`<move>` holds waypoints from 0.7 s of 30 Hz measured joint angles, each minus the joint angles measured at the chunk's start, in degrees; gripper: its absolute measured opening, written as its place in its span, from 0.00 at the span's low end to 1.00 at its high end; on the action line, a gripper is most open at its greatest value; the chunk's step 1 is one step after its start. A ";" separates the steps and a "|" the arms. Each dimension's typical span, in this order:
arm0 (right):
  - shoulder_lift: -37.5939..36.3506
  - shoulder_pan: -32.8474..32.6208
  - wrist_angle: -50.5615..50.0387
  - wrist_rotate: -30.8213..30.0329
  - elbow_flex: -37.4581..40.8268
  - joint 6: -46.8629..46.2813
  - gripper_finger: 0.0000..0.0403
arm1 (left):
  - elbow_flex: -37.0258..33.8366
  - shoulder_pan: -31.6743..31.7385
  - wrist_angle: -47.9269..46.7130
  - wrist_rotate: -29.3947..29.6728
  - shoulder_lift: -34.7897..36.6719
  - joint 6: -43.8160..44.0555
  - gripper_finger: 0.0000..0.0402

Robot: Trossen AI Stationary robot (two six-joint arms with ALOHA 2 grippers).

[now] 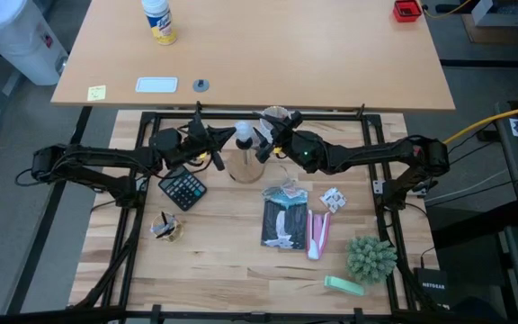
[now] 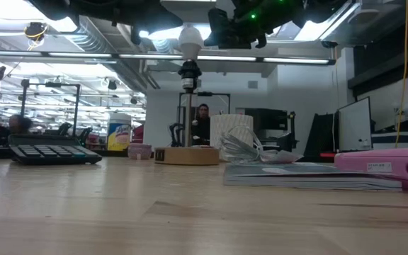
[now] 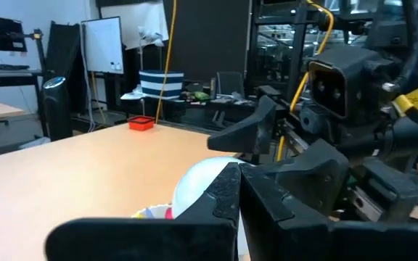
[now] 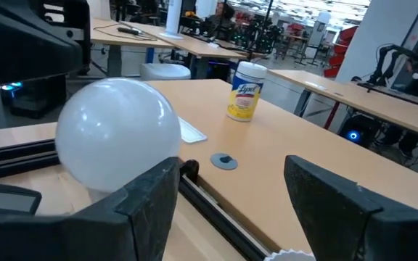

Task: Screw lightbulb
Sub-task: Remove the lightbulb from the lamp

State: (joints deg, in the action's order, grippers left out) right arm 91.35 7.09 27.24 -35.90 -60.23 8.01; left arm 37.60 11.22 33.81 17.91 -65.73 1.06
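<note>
Behind the counter (image 1: pixel 214 270) a big workshop room with ceiling lamps and desks shows in the low view. On the counter, near its far edge, stands a round wooden stand (image 2: pixel 187 155) with a black socket post (image 2: pixel 188 74), and the lightbulb (image 1: pixel 242 133) sits upright on top of this post, its white globe up.

Both arms reach to the bulb from the two sides. Left gripper (image 1: pixel 212 155) is just beside the stand on the left, and its fingers (image 3: pixel 223 196) are fully closed with nothing between them. Right gripper (image 1: pixel 265 144) is at the bulb's other side — its fingers (image 4: pixel 151 192) stand wide apart, and the bulb (image 4: pixel 118 134) is near one of them; whether they touch I cannot tell.

A calculator (image 1: pixel 183 188) lies on the counter in front of the left gripper.
</note>
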 joint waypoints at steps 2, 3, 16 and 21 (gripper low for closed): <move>0.00 0.00 0.00 -0.06 0.00 0.00 0.63 | 0.00 0.01 -0.05 0.58 0.02 -0.01 0.00; 0.00 0.00 0.00 -0.09 0.00 0.00 0.63 | 0.00 0.02 -0.14 0.70 0.02 -0.13 0.00; -3.26 -3.37 -1.86 -0.57 0.00 -0.15 0.63 | 0.00 1.44 -0.15 7.79 0.07 -2.92 0.00; -3.56 -6.01 -0.53 2.00 0.00 -0.22 0.63 | 0.00 3.53 -0.74 7.88 0.11 -2.41 0.00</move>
State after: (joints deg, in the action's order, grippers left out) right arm 87.79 1.08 26.71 -33.91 -60.23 7.79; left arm 37.60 14.75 33.07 25.80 -65.63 -1.35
